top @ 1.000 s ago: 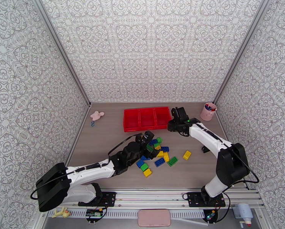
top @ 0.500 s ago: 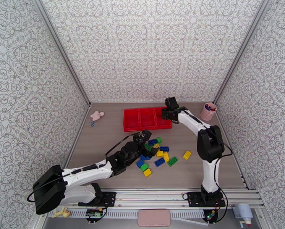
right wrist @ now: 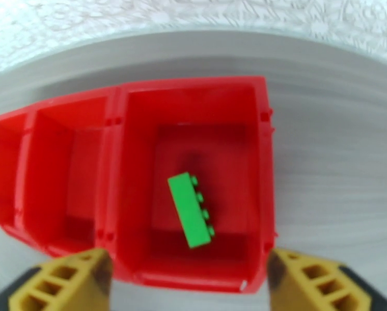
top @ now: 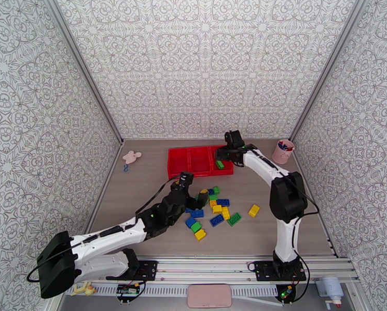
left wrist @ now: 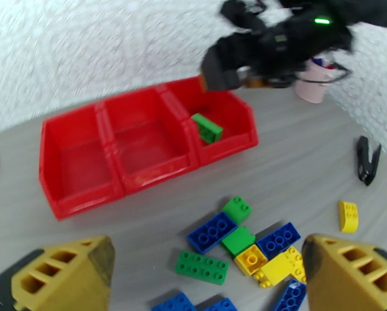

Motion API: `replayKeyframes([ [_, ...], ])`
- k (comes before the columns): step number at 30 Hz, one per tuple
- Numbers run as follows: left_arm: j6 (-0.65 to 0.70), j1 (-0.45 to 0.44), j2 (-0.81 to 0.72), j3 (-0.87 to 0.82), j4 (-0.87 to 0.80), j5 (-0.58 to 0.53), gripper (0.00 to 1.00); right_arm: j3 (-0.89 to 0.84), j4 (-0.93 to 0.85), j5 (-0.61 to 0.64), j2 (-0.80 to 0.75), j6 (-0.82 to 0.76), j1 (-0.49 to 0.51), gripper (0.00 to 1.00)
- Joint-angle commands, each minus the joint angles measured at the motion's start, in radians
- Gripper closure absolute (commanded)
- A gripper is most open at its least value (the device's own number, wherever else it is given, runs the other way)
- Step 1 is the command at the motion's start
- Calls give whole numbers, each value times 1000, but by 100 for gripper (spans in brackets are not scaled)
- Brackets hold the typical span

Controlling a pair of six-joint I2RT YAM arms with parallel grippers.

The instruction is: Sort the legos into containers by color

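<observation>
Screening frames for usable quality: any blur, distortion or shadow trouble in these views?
Top external: sharp, evenly lit. Left wrist: right gripper smeared by blur, wall soft, loose legos crisp. Right wrist: green lego in the red tray reasonably sharp, table edge bowed by lens distortion, own fingers soft.

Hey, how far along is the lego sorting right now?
Barely started. One green brick lies in the right-hand compartment of the red tray, with the right pincer open above it; the other two compartments hold nothing. Nothing is in hand: the left pincer hovers open over the pile of yellow, blue and green bricks left to sort.
</observation>
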Motion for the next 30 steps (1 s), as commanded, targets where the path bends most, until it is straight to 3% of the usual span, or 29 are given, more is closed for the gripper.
replayKeyframes([
  [1, -305, 63, 25, 147, -447, -71, 0, -116, 92, -26, -118, -6, 20, 9],
  [3, -529, 126, 49, 204, -645, -62, 0, -195, 125, -31, -185, -21, 40, 6],
  [5, -636, 166, 47, 224, -739, -34, 0, -254, 139, -30, -239, -30, 61, 4],
  [10, -888, 338, 48, 254, -926, 229, 0, -363, 136, -20, -337, -23, 112, 3],
  [12, -905, 391, 67, 254, -956, 321, 0, -397, 134, -18, -358, -10, 127, 3],
  [17, -859, 440, 142, 262, -1002, 419, 0, -445, 135, 0, -389, 24, 139, 2],
  [23, -797, 444, 227, 249, -976, 520, 2, -443, 134, 25, -394, 28, 143, 2],
  [30, -761, 432, 311, 240, -952, 553, 11, -445, 133, 32, -390, 44, 144, 2],
])
